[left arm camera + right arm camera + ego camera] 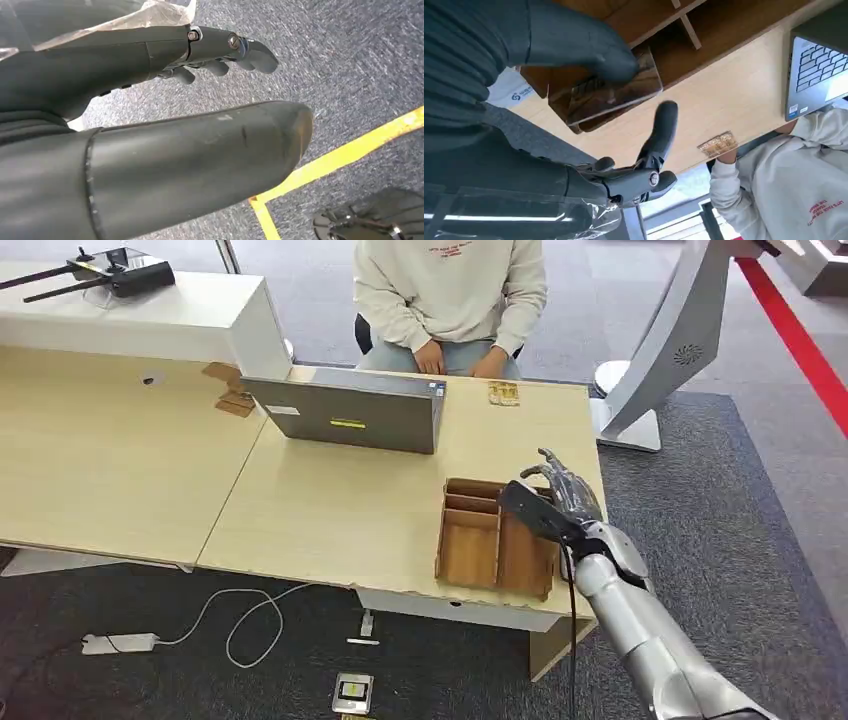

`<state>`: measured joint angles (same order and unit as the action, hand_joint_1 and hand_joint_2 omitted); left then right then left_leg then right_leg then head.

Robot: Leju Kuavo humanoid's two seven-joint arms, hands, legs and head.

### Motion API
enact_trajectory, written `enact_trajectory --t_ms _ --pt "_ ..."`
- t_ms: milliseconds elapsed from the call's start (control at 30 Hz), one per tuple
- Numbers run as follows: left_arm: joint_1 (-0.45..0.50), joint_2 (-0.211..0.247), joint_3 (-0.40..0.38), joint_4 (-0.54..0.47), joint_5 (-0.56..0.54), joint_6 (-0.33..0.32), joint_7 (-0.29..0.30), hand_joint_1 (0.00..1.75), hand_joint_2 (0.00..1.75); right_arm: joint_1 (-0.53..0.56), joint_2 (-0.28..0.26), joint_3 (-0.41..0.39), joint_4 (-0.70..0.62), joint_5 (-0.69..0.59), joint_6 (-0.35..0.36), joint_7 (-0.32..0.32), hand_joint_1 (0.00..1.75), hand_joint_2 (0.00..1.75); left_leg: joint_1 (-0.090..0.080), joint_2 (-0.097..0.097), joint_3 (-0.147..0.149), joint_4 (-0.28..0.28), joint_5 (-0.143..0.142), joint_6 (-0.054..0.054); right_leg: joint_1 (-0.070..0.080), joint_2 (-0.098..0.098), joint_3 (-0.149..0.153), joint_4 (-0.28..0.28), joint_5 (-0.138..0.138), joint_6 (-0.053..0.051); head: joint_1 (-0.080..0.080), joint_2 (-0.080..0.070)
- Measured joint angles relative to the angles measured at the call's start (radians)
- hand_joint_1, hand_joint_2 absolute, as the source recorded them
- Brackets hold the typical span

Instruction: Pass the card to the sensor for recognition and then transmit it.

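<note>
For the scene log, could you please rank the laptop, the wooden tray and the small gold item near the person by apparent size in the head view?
1. Laptop, largest.
2. Wooden tray, somewhat smaller, though nearer the camera.
3. Gold item, clearly smallest.

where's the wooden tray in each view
Head view: wooden tray at the table's near right edge, beside the right hand.
Right wrist view: tray along the upper edge, behind the thumb.
Left wrist view: not in it.
Shared landmark: the laptop.
</note>
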<state>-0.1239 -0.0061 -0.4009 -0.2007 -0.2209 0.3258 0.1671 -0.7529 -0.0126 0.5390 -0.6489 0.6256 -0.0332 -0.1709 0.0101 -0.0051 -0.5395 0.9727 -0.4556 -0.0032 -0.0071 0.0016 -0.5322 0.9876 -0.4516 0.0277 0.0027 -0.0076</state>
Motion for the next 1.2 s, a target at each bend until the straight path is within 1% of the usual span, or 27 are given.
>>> enact_trajectory --t_ms 100,233,333,467,767,1200 --pt "0.0 -0.003 0.0 0.0 0.001 0.01 -0.001 0.0 0.0 0.0 -0.002 0.0 0.0 -0.006 0.009 -0.002 1.75 1.75 0.0 0.0 0.0 0.0 0.0 0.0 0.0 0.0 0.0 0.0 0.0 0.0 0.0 0.0" --pt "0.0 0.001 0.0 0.0 0.0 0.014 -0.033 0.0 0.0 0.001 -0.007 0.001 0.0 -0.015 0.022 -0.002 1.75 1.75 0.0 0.0 0.0 0.0 0.0 0.0 0.0 0.0 0.0 0.0 0.0 0.0 0.0 0.0" --pt "0.0 0.005 0.0 0.0 -0.001 0.014 -0.04 0.0 0.0 0.002 -0.01 0.001 0.0 -0.016 0.022 -0.002 1.75 1.75 0.0 0.0 0.0 0.0 0.0 0.0 0.0 0.0 0.0 0.0 0.0 0.0 0.0 0.0" --pt "0.0 0.008 0.0 0.0 -0.004 0.024 -0.041 0.0 0.0 0.004 -0.019 0.001 -0.004 -0.027 0.024 0.009 1.75 1.75 0.0 0.0 0.0 0.0 0.0 0.0 0.0 0.0 0.0 0.0 0.0 0.0 0.0 0.0" --pt "0.0 0.013 -0.009 0.0 -0.011 0.023 -0.039 0.0 0.0 0.022 -0.048 0.0 -0.043 -0.045 0.042 0.017 1.75 1.75 0.0 0.0 0.001 0.0 0.0 0.0 0.0 0.0 0.001 0.0 0.0 0.0 0.0 0.0" --pt "0.0 0.015 -0.016 0.0 -0.011 0.023 -0.042 0.0 0.0 0.029 -0.062 0.0 -0.064 -0.045 0.044 0.018 1.75 1.75 0.0 0.0 0.001 0.0 0.0 0.0 0.0 0.0 0.001 0.0 0.0 0.0 0.0 0.0"
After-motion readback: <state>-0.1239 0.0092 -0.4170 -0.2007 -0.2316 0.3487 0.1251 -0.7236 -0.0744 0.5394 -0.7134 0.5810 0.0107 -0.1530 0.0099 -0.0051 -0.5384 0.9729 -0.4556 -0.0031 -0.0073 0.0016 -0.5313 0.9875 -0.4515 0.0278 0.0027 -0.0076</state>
